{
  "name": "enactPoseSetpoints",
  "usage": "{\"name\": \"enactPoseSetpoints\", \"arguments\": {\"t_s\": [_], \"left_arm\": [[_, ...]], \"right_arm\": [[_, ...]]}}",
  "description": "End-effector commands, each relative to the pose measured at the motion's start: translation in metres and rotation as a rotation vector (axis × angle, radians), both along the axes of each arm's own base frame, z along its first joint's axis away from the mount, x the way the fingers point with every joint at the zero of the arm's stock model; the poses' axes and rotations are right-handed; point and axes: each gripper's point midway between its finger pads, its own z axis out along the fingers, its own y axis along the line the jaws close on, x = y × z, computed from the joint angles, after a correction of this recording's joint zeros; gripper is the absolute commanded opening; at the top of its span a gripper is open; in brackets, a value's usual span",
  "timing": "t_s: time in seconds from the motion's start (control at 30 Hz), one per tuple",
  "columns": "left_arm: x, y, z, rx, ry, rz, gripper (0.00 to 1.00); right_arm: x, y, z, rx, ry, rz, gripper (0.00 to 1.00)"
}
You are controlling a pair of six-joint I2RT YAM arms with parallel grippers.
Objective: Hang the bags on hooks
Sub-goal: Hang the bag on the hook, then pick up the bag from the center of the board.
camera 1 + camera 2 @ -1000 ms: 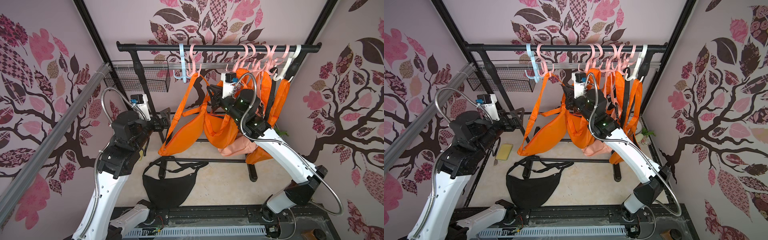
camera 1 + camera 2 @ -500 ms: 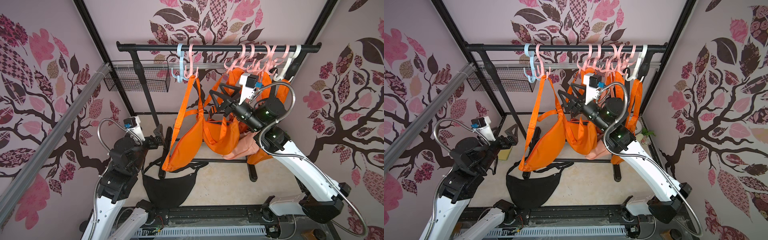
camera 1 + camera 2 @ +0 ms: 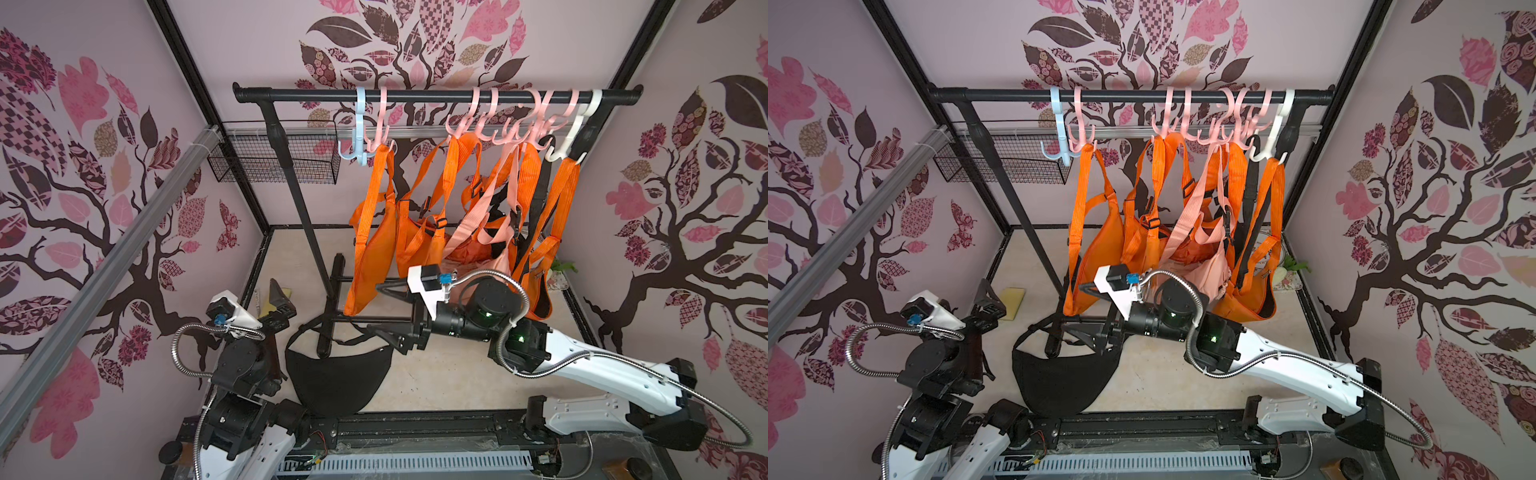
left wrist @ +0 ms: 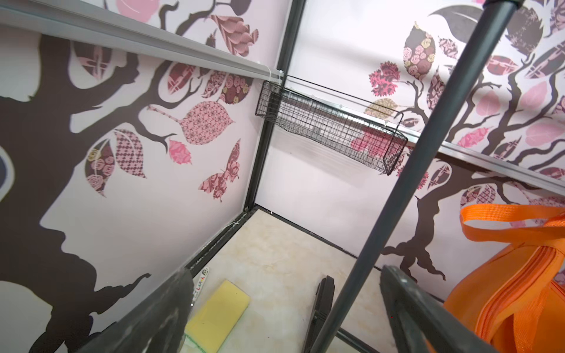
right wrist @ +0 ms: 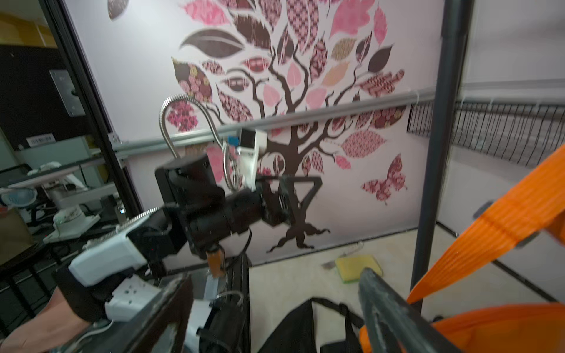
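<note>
A black bag (image 3: 338, 382) (image 3: 1063, 382) lies flat on the floor by the rack's foot, its strap loose; it also shows in the right wrist view (image 5: 305, 327). My right gripper (image 3: 380, 309) (image 3: 1075, 307) (image 5: 275, 275) hangs open well above it, empty. My left gripper (image 3: 279, 301) (image 3: 988, 301) (image 4: 286, 272) is open and empty, low at the left beside the rack's pole (image 4: 397, 183). An orange bag (image 3: 372, 257) (image 3: 1096, 257) hangs from a pink hook (image 3: 380, 137) (image 3: 1081, 139). Next to it a blue hook (image 3: 359, 137) (image 3: 1057, 141) is bare.
Several more orange and pink bags (image 3: 498, 216) crowd the hooks at the right of the rail (image 3: 436, 96). A wire basket (image 3: 274, 158) (image 4: 330, 128) hangs at the back left. A yellow sponge (image 4: 217, 314) (image 5: 357, 267) lies on the floor.
My right gripper has opened off the orange bag's strap and dropped from hook height to about the height of the bag's lower part. The left arm has pulled back and down. The orange bag now hangs by itself.
</note>
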Motion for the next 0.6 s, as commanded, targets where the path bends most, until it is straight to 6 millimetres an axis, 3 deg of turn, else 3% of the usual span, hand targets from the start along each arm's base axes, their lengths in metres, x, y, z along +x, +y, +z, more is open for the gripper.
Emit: {"name": "enactPoseSetpoints", "arguments": {"t_s": [0.0,0.1,0.23,0.33,0.43,0.57], "left_arm": [[-0.004,0.006,-0.004,-0.004,-0.029,0.043,0.98],[-0.001,0.004,-0.007,-0.012,-0.031,0.039,0.98],[-0.003,0.006,-0.008,-0.012,-0.028,0.049,0.98],[-0.006,0.007,-0.007,-0.013,-0.045,0.05,0.98],[-0.006,0.006,-0.007,0.005,-0.045,0.047,0.98],[-0.006,0.005,-0.008,0.01,-0.042,0.049,0.98]], "right_arm": [[-0.007,-0.002,-0.053,-0.095,0.032,-0.017,0.82],[0.002,0.005,-0.124,-0.204,0.091,-0.056,0.73],[0.027,0.025,-0.189,-0.311,0.1,-0.155,0.62],[0.059,0.045,-0.228,-0.36,0.046,-0.285,0.62],[0.091,0.067,-0.263,-0.429,-0.017,-0.402,0.57],[0.123,0.09,-0.284,-0.417,-0.024,-0.507,0.56]]}}
